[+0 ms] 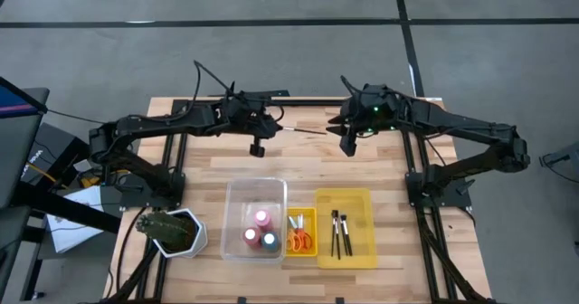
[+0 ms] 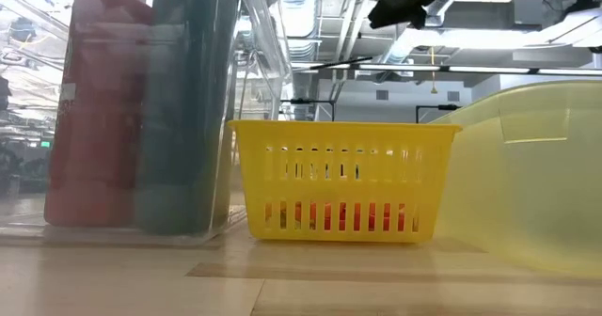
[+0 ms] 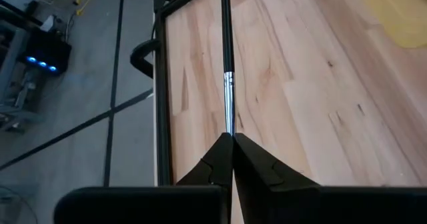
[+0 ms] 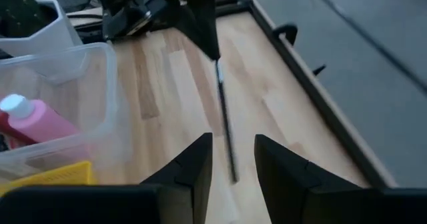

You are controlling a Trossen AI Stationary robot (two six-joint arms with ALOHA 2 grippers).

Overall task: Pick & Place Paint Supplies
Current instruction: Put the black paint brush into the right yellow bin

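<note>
A thin dark-handled paintbrush [image 1: 306, 131] is held in the air over the far middle of the table, roughly level. My left gripper [image 1: 277, 128] is shut on it. The handle runs toward my right gripper [image 1: 335, 126], which is open. In the right wrist view the handle's free end [image 4: 233, 176] lies in the gap ahead of my right gripper [image 4: 233, 143], whose fingers stand on either side without touching. Pink, red and blue paint bottles [image 1: 259, 232] stand in the clear bin, orange scissors [image 1: 299, 241] lie in the small yellow basket, and three brushes [image 1: 340, 233] lie in the yellow bin. My left gripper [image 3: 231, 136] pinches the paintbrush between its two fingertips at the end by the silver ferrule [image 3: 229, 111], slanting down from the table's left and lying along the brush. The brush is lifted clear of the table, and its dark handle [image 3: 225, 24] sticks straight out beyond the fingers.
The clear bin [image 1: 235, 195], the small yellow basket [image 1: 312, 215] and the yellow bin [image 1: 362, 204] stand in a row at the near edge. A green plant in a white pot [image 1: 170, 232] sits near left. Bare wood [image 1: 298, 164] lies between the grippers and the bins.
</note>
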